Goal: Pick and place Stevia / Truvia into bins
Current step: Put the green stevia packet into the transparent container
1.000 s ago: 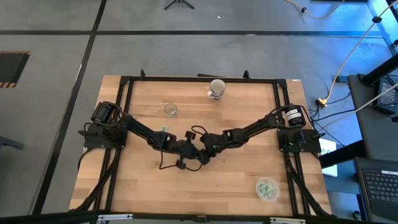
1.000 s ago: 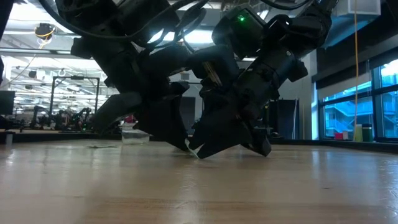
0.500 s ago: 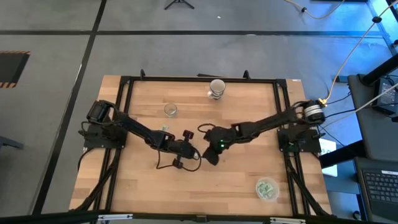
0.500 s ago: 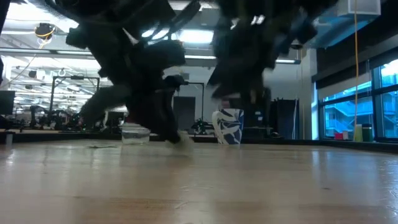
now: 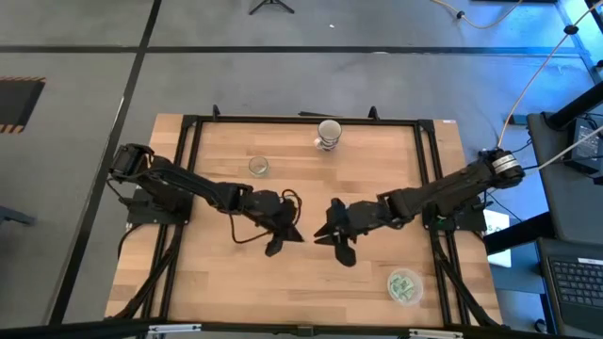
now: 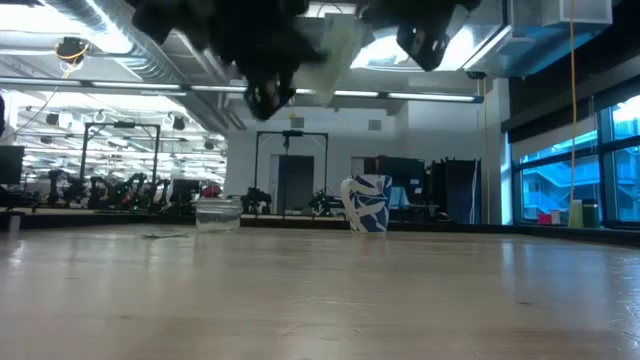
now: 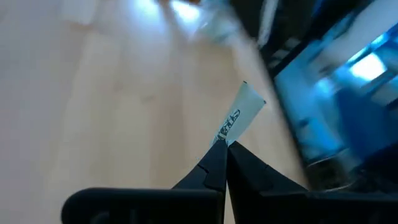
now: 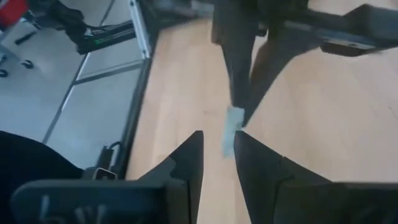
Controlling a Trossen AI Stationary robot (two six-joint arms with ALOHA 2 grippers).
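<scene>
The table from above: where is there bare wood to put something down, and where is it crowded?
Bare wood fills the near left corner of the table and the stretch between the cup and the arms. The middle is crowded: the left gripper, pinching a sachet, faces the right gripper. The sachet tub takes the near right corner.

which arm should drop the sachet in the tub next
Left. Its claw is shut on the sachet; the right claw is open and empty, though nearer the tub.
</scene>
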